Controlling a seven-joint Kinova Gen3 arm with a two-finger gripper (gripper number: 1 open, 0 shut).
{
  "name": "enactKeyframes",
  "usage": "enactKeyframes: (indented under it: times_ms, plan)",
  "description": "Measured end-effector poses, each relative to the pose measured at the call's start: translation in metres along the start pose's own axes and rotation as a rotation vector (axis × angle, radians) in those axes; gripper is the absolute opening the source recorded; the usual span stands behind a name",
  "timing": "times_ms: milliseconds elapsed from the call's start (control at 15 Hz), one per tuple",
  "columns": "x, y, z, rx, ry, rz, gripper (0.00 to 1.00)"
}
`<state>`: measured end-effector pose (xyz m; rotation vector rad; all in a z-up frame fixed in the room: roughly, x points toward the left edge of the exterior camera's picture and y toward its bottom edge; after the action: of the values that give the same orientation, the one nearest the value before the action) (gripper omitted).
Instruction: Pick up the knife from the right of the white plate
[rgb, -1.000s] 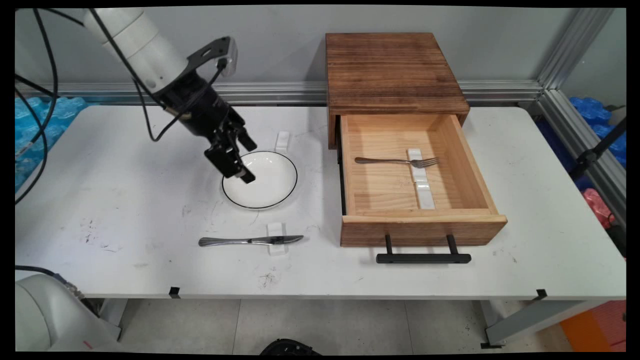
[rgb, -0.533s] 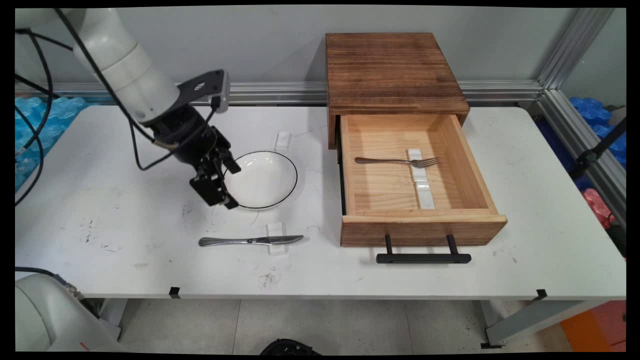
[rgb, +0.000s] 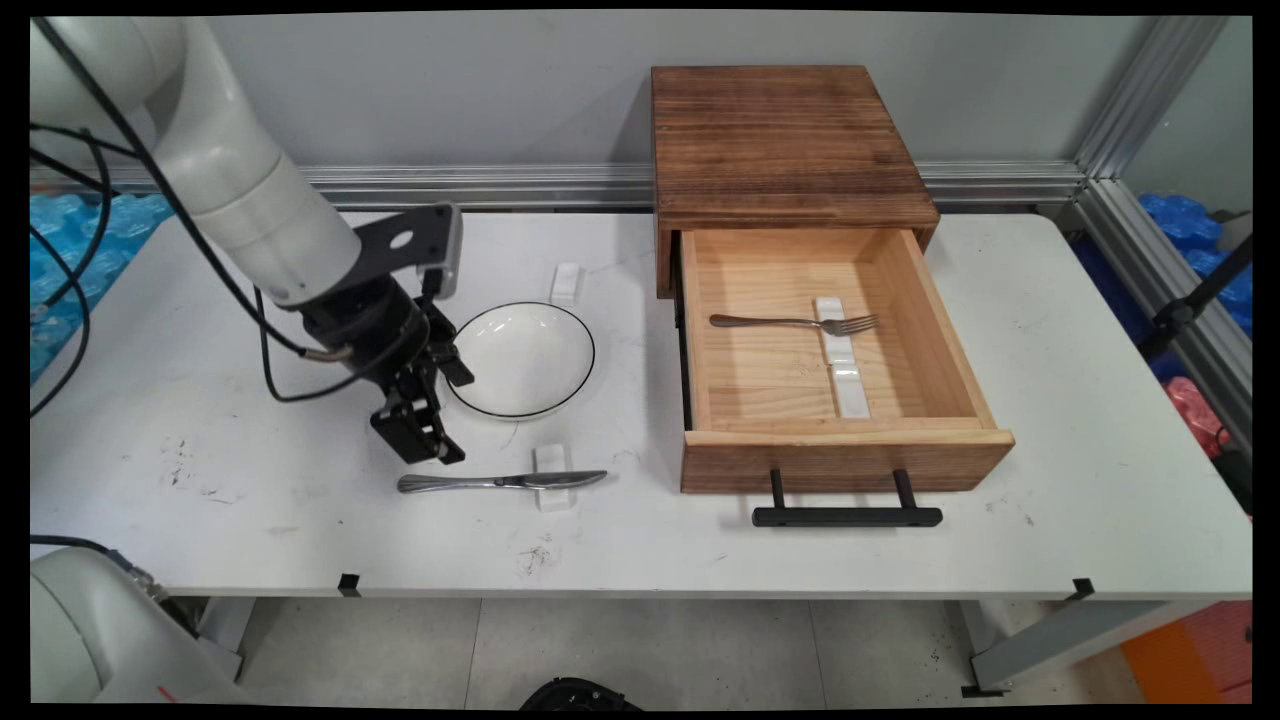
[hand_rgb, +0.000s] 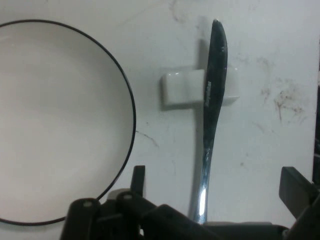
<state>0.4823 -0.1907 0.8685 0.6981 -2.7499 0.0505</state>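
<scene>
Your gripper (rgb: 432, 440), fingers apart, hangs over the knife (hand_rgb: 212, 115), probably slippery, so grab its handle.

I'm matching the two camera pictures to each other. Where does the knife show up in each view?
Main view: the knife lies crosswise near the table's front, below the plate, just right of the gripper.
Hand view: the knife runs up the picture right of centre, between the open fingers.
Shared landmark: the small white rest under its blade.
</scene>
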Motion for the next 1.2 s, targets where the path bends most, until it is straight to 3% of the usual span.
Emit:
enactKeyframes:
  times_ms: [400,1200]
  plan:
    - [-0.002,0.012,0.024,0.023,-0.002,0.066,1.0]
    - [-0.008,0.014,0.064,0.038,0.019,0.112,1.0]
